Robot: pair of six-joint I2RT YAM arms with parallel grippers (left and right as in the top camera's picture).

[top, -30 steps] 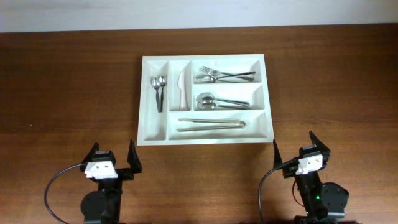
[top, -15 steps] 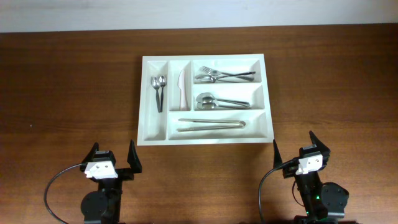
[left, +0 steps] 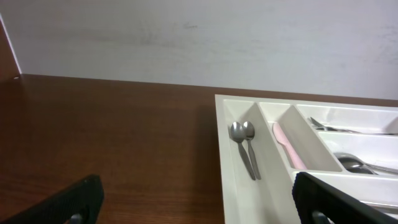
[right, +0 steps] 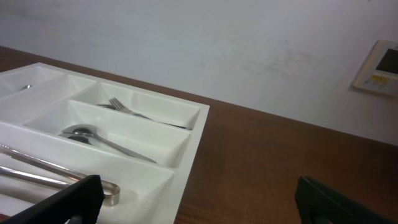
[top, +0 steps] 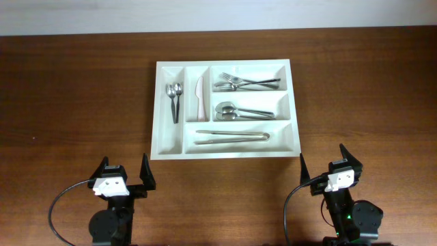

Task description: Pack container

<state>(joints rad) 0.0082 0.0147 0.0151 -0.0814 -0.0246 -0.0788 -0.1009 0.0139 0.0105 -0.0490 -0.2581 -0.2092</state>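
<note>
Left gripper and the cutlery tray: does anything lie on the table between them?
No. The overhead view shows only bare table between the open left gripper and the near rim of the tray.

Even, soft indoor light, faint shadows, no glare; wrist views slightly soft.

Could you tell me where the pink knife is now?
In the overhead view, the knife lies in the container's second narrow compartment from the left, beside the two small spoons.
</note>
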